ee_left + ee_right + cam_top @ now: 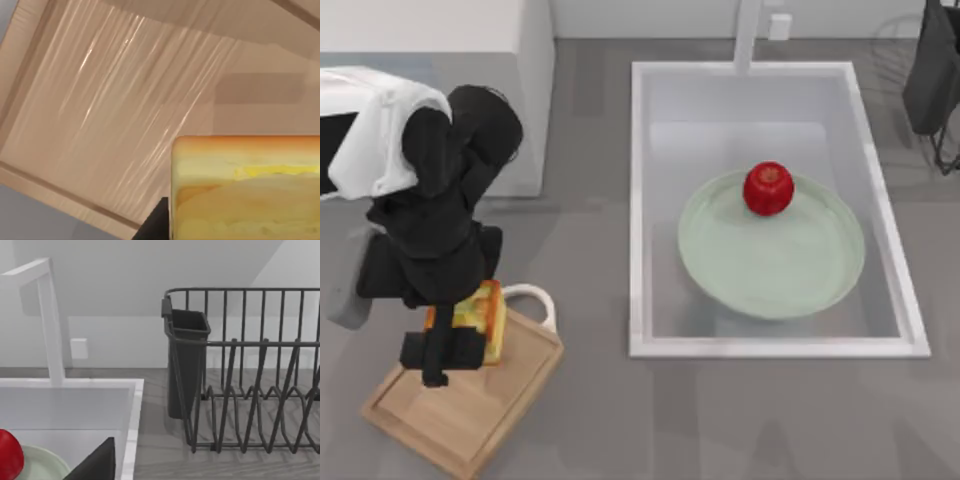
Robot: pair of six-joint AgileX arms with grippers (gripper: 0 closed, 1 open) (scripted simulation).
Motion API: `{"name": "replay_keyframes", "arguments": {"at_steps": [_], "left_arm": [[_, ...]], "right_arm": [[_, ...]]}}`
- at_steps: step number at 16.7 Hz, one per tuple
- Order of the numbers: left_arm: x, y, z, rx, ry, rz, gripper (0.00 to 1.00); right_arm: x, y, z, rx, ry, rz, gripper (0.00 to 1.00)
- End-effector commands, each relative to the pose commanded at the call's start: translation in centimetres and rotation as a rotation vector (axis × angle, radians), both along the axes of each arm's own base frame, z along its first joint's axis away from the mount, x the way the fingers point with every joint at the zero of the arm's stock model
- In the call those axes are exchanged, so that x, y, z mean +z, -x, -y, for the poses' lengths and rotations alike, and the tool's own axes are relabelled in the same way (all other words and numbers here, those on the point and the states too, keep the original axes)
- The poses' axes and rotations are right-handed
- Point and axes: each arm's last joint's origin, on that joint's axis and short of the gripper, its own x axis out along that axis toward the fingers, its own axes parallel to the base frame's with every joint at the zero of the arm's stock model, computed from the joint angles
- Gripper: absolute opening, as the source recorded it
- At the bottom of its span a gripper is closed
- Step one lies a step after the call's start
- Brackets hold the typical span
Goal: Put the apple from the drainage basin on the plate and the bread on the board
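Observation:
The red apple [768, 188] rests on the far part of the pale green plate [770, 275], which lies inside the white drainage basin [640, 200]. The right wrist view catches the apple [9, 460] and the plate's rim [42, 462]. My left gripper [455, 345] is over the wooden board [470, 415] at the front left, shut on the bread [488, 312]. In the left wrist view the bread [245, 190] sits close above the board [100, 100], beside one dark finger [157, 222]. My right arm [932, 70] is out of the top view.
A white faucet [748, 35] stands at the basin's back rim. A dark wire rack [250, 390] with a dark cup holder stands right of the basin. A white appliance [360, 130] and a white block [470, 30] sit at the back left.

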Motion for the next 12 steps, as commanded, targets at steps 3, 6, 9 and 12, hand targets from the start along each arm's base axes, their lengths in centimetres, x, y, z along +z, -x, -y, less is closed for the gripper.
{"name": "replay_keyframes", "arguments": {"at_steps": [3,6,9,12], "left_arm": [[-1.0,0.0,0.0,0.002,-0.001,-0.004,0.0],[-1.9,0.0,-0.1,0.005,0.003,0.005,0.0],[-2.8,0.0,-0.1,0.008,0.002,0.004,0.0],[-2.9,0.0,-0.1,0.008,0.001,0.003,0.0]], "right_arm": [[0.0,0.0,0.0,0.0,0.0,0.0,1.0],[0.0,0.0,0.0,0.0,0.0,0.0,1.0],[0.0,0.0,0.0,0.0,0.0,0.0,1.0],[0.0,0.0,0.0,0.0,0.0,0.0,1.0]]}}
